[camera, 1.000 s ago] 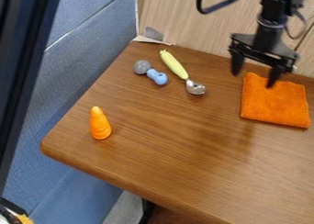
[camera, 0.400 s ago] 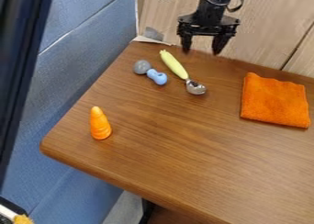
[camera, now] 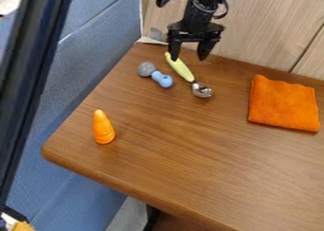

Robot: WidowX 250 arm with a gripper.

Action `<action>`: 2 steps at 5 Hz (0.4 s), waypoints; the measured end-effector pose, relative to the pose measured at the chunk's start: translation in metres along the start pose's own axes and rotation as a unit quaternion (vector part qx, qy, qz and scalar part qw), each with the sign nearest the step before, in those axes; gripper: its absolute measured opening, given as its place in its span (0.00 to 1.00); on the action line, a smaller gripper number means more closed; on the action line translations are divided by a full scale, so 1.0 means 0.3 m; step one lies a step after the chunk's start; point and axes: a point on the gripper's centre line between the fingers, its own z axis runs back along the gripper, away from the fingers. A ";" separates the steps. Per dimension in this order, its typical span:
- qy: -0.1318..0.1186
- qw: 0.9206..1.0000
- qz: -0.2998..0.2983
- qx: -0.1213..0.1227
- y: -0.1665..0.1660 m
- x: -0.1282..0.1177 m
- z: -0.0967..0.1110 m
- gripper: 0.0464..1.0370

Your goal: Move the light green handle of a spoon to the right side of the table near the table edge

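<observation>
Apparently at the approach, ahead of any grasp. See the black two-finger gripper with jaws apart, clamped on nothing. Just under the jaws, find the light green, slender spoon handle, lying aslant with its far end beside one fingertip; cannot tell whether touching. Next, likely, centre over the handle, lower, close across its width, then lift and carry rightward from the jaws, past the folded orange cloth, to near the edge of the brown wooden table. Mind the blue-and-grey rounded toy, below the jaws and leftward. As for containers, count at most the shiny metal spoon bowl, below the jaws, with nothing visible inside.
</observation>
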 end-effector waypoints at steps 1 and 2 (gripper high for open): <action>0.008 1.000 0.007 0.014 0.008 -0.011 -0.043 0.96; 0.013 1.000 0.018 0.018 0.016 -0.002 -0.070 0.96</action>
